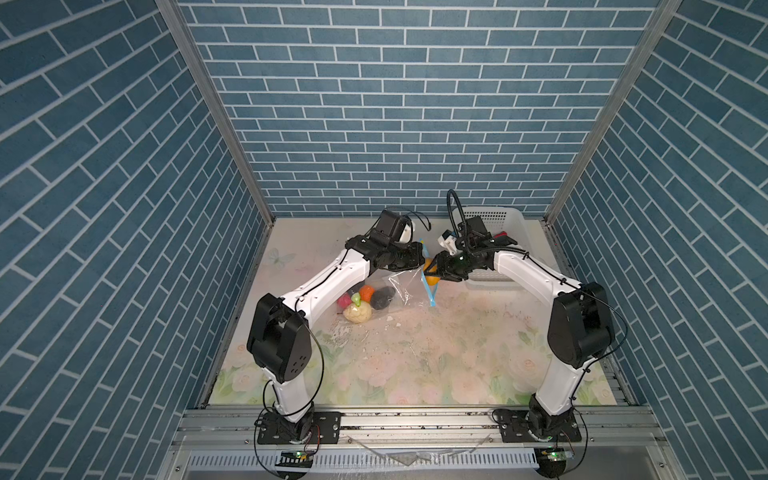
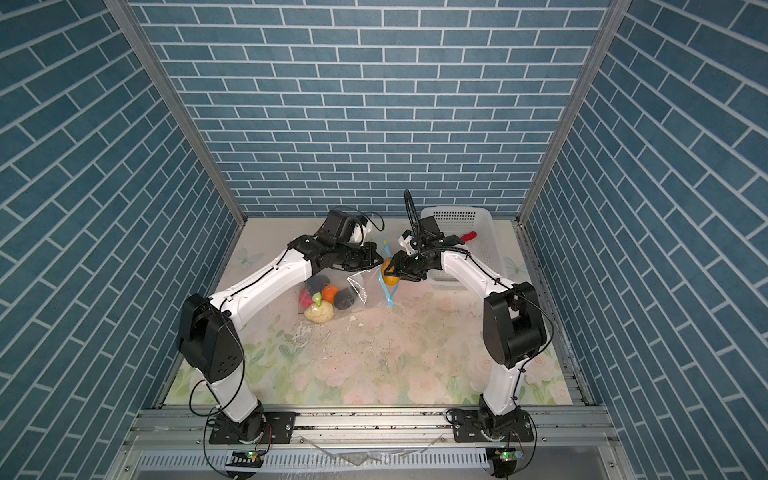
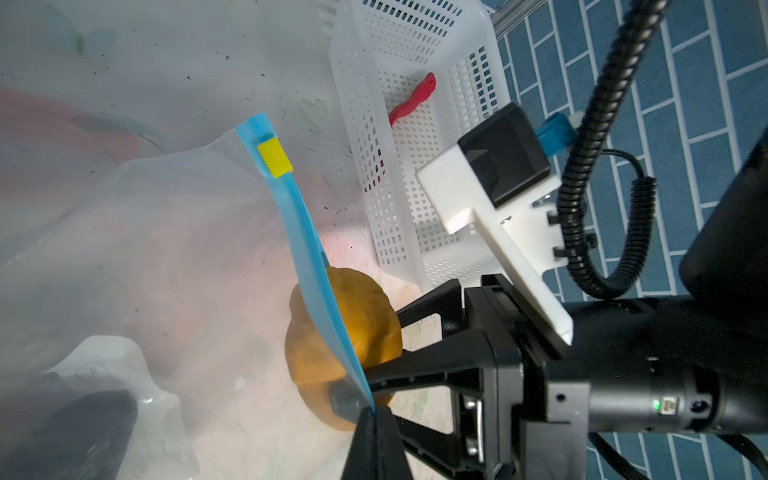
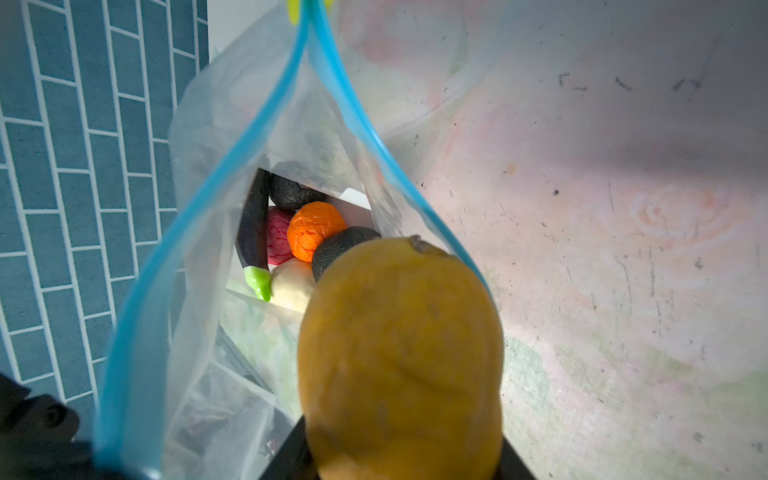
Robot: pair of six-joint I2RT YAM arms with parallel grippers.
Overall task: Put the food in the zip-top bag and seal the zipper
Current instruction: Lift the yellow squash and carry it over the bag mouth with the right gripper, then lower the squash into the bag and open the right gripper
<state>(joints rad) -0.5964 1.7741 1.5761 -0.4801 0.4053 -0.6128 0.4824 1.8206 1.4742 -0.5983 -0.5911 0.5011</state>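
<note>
Left pincer: clamped flat on one lip of the light-blue zipper strip. It holds that lip up so the clear zip-top plastic bag gapes toward my right arm. The bag sits around the middle of the bench, front to back, left of centre, with its bottom resting on the surface.

Inside, at the bottom:
- pink lump
- crinkled orange lump
- black lump
- second black lump
- cream lump
- dark eggplant with a green stem

The small yellow slider tab is parked at the far end of the strip, away from my grip.

Right pincer: about half-wide, gripping the yellow-brown toy food lump. The lump sits at the bag mouth between the two lips, close against one, and not yet deep.

Further right, the white perforated plastic basket stands in the back right corner. The red toy chili lies in it, not yet bagged.

Step in hand, as I judge it: loading the yellow-brown lump. Next I should carry it well past the lips before letting go, with the lifted lip kept up, or it may roll back out. After that come the chili and then the slider run.

Surface: the floral-print bench top is scuffed, with dark specks and pale crumbs near the bag.

Room: blue brick-pattern walls stand on three sides. An aluminium rail along the front edge carries both arm bases.
</note>
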